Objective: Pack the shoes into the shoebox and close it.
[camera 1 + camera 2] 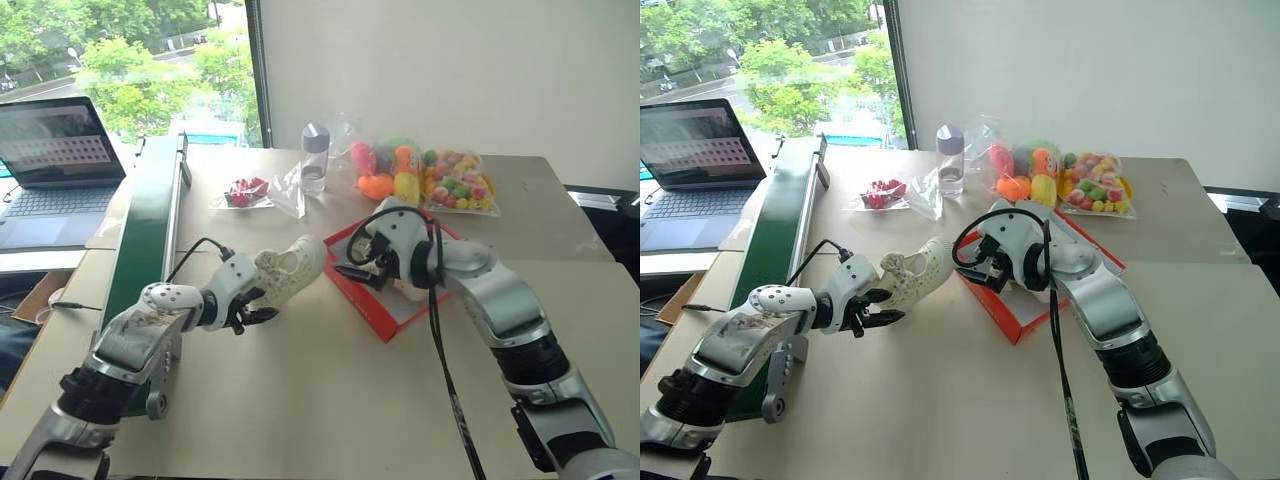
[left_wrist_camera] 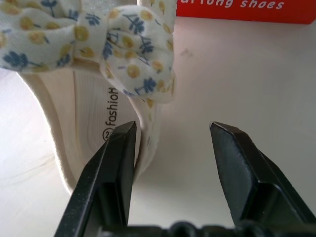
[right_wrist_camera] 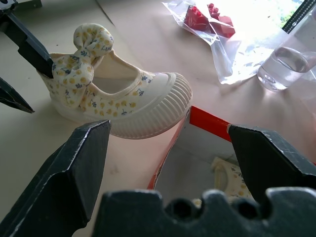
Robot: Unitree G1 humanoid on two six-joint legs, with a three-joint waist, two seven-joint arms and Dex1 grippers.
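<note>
One cream shoe (image 1: pixel 290 270) with flowered fabric and a bow rests on the table, its toe by the left corner of the red shoebox (image 1: pixel 385 318). My left gripper (image 1: pixel 255 308) is at its heel end. In the left wrist view one finger (image 2: pixel 116 163) lies over the insole and the other stands outside the side wall, jaws apart and not pressing. My right gripper (image 3: pixel 168 129) hovers open above the shoebox (image 3: pixel 210 121), holding nothing. Under it, the second shoe (image 3: pixel 232 173) lies inside the box, mostly hidden.
A long green board (image 1: pixel 150 215) runs along the table's left side, with a laptop (image 1: pixel 55 160) beyond it. At the back stand a clear bottle (image 1: pixel 314 157), a small bag of red bricks (image 1: pixel 245 192) and bags of colourful toys (image 1: pixel 420 175).
</note>
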